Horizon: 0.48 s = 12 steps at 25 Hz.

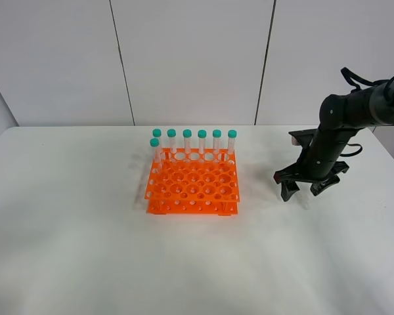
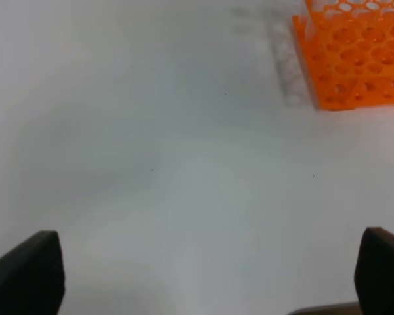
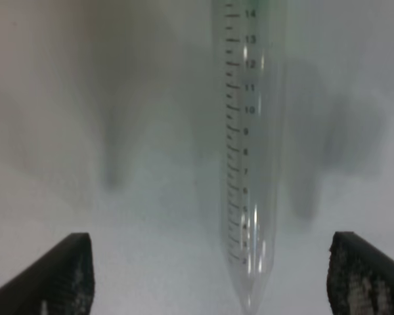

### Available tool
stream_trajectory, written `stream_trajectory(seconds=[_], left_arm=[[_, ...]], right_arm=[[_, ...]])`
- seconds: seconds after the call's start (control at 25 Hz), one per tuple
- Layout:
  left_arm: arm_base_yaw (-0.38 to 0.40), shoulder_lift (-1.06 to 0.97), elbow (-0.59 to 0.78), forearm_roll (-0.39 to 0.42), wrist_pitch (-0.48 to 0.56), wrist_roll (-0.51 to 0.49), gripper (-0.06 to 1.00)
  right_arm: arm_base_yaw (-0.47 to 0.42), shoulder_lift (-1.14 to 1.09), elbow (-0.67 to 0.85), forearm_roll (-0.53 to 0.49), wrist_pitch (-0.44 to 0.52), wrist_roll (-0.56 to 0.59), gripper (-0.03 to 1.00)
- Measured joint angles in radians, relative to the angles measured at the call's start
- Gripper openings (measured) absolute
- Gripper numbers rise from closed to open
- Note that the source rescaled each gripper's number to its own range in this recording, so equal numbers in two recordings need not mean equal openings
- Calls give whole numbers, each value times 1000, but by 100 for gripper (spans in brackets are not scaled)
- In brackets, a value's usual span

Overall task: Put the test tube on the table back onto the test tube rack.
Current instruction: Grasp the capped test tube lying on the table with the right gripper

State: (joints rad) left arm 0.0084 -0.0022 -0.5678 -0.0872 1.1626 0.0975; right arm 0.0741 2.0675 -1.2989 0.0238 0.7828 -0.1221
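1. One white matte table (image 1: 72,249) fills the lower two thirds of the exterior high view. Pale wall panels (image 1: 184,59), divided by thin dark seams, are seen across the top of the frame.
2. The orange test tube rack (image 1: 192,187) stands on the table at the centre of that frame. Seven teal-capped tubes (image 1: 201,143) are held upright in it: six along its far row and one in the next row at the left end.
3. The right gripper (image 1: 302,192) is seen at the right of the frame, lowered to the table and well apart from the rack. What lies beneath it cannot be made out from that view.
4. That gap is filled by the right wrist view. The test tube (image 3: 249,164) is shown lying on the table between the fingers of the right gripper (image 3: 213,279), with its printed scale visible and its tapered tip towards the camera. The jaws are held apart, one on each side, and the tube is touched by neither.
5. The left gripper (image 2: 203,275) is not shown in the exterior high view. In the left wrist view its jaws are spread wide over bare table, and a corner of the rack (image 2: 361,59) is seen beyond them.
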Motion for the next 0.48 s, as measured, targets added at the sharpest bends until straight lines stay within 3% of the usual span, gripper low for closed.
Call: stream_trajectory(seconds=[0.48], left_arm=[[0, 0, 0, 0, 0, 0, 100]], right_arm=[[0, 28, -3, 1, 0, 0, 73]])
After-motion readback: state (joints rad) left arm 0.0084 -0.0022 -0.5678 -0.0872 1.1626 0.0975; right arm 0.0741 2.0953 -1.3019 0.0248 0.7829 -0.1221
